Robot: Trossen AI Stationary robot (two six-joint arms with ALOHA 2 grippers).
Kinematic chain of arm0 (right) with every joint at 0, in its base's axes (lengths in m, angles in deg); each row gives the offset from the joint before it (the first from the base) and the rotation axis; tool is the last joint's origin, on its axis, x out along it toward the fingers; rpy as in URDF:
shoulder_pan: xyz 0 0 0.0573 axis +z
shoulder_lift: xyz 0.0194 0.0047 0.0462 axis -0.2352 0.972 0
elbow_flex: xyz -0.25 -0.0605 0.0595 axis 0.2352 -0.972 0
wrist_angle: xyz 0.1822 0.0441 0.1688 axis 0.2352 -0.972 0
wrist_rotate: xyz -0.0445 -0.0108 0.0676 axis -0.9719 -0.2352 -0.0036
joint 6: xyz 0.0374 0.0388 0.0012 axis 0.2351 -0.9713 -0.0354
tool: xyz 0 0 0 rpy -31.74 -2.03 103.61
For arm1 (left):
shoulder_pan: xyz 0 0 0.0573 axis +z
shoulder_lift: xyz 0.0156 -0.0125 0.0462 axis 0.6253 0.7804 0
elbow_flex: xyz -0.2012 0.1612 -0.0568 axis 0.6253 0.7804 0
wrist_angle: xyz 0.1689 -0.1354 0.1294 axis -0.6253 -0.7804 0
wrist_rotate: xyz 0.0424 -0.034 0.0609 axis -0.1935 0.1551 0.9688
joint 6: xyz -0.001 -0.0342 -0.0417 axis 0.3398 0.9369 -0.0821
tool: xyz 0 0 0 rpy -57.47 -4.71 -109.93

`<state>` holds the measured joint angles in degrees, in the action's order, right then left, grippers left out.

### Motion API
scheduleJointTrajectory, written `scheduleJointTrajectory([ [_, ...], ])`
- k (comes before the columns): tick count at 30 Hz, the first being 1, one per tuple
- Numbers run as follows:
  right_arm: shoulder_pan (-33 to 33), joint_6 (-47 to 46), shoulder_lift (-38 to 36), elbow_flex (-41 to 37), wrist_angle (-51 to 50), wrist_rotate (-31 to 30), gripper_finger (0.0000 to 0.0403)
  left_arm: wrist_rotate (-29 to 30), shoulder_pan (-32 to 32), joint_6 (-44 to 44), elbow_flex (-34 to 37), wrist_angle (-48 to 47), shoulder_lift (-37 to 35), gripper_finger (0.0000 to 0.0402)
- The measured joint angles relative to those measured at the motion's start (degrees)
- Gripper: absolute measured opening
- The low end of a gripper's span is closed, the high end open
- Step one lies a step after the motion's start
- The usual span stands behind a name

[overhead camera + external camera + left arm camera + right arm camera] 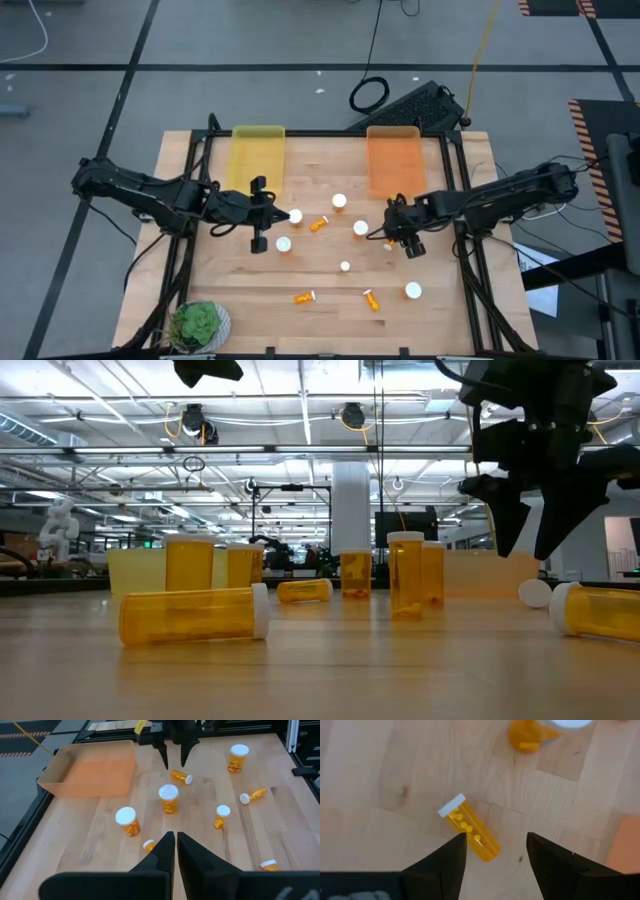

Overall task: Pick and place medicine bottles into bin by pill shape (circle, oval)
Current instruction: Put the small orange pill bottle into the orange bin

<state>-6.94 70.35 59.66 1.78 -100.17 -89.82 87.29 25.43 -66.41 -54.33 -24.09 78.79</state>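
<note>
Several small orange medicine bottles with white caps stand or lie on the wooden table [230, 290]. One bottle [470, 832] with round pills lies on its side under my right gripper [495, 845]. That gripper is open and hangs clear above the wood [530, 550], one finger on either side of the bottle's closed end. My left gripper [175, 842] is shut and empty at the table's left middle [262, 215], beside a standing bottle [296, 216] and a lying one [148, 845]. A yellow bin [258, 150] and an orange bin [392, 155] sit at the far edge.
Standing bottles [340, 201] [360, 228] lie between the two grippers. More bottles [304, 297] [371, 298] [412, 290] are toward the near edge. A potted plant [200, 325] sits at the near left corner. Black frame rails [460, 200] run along the table's sides.
</note>
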Motion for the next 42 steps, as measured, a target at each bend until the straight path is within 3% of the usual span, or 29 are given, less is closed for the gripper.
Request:
scheduleJointTrajectory([
  [26, -0.67, 12.95, 12.24, 0.10, -0.64, -1.32, 0.0193, -0.04, 0.02, -0.92, 0.00, -0.02, 0.00, 0.0024],
  [42, -1.05, 9.32, 12.22, 0.09, -1.03, -1.09, 0.0104, -0.04, 0.00, -1.31, 0.02, -0.04, 0.00, 0.0024],
])
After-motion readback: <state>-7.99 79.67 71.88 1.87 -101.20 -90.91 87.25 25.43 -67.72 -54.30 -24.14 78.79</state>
